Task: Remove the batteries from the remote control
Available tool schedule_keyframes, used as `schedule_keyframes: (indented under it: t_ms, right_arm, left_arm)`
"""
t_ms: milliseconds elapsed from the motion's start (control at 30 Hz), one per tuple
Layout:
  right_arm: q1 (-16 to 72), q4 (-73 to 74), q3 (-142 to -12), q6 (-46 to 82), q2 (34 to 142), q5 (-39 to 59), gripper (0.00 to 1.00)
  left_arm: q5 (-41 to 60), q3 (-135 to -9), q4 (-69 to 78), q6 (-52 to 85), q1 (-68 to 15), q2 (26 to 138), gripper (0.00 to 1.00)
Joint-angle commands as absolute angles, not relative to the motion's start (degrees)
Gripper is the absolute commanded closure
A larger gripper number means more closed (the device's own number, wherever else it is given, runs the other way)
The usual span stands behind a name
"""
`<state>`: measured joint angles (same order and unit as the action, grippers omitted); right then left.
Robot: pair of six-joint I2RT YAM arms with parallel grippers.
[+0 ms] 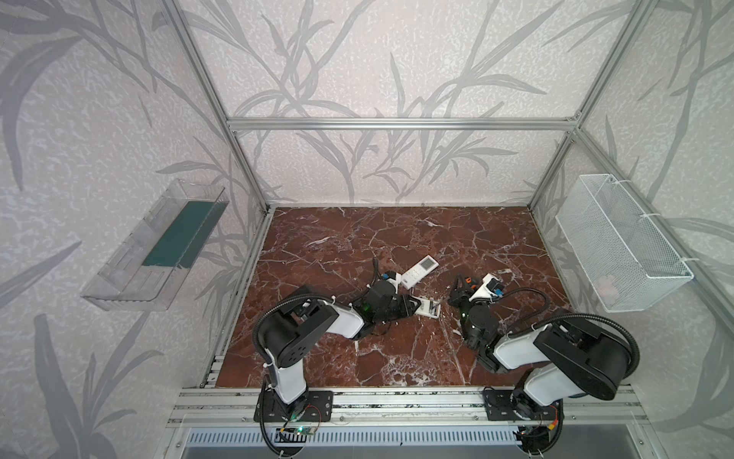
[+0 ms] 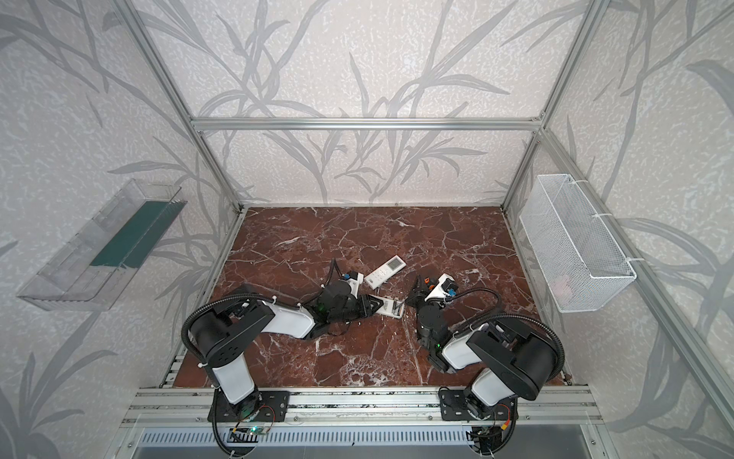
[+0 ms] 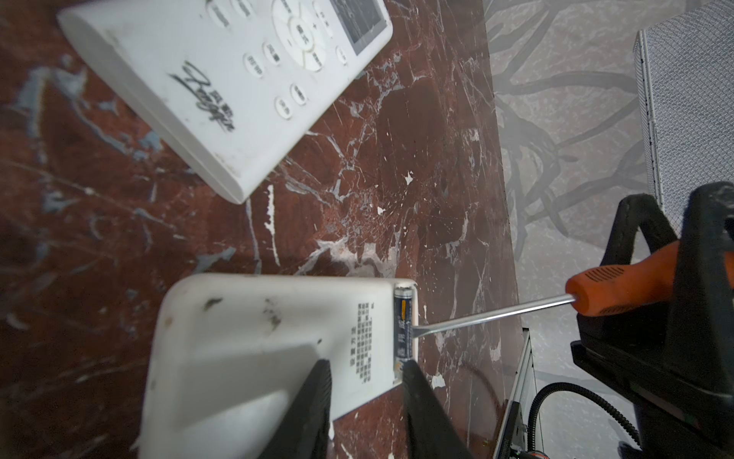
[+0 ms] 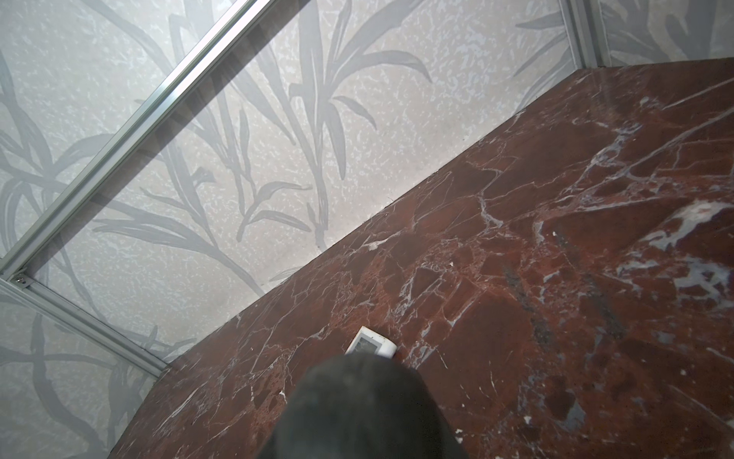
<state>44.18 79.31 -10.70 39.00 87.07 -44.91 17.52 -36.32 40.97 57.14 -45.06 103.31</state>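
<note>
Lower frame: the left hand is clamped on the upturned remote, presumably steadying it. The right hand, closed on the screwdriver, sets its tip at the battery, which is seated in the open bay. A second remote lies beyond, upper left.

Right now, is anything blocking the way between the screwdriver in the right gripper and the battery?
Nothing visible. The remote is open, the battery lies bare, and the screwdriver tip reaches it over the remote's edge. One finger of the left gripper sits by the battery's end.
</note>
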Motion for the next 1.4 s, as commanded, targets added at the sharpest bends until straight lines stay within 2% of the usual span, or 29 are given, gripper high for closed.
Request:
schedule_keyframes:
  t_ms: [0,467,1367]
  right_arm:
    - [44.30,80.51,-11.42,38.13,87.22,-43.09,1.00]
    - [44.30,80.04,-13.63,34.22,87.26,-41.64,1.00]
    - [44.30,68.40,-17.00,32.98,81.47,-39.04,1.00]
  left_arm:
    - [16.00,-34.98,35.11,57.28,-45.35,104.78,0.66]
    - [15.91,-35.51,33.58,56.48,-45.28,103.52,0.66]
    - [14.68,-36.59,28.28,53.07,-45.32,98.82,0.66]
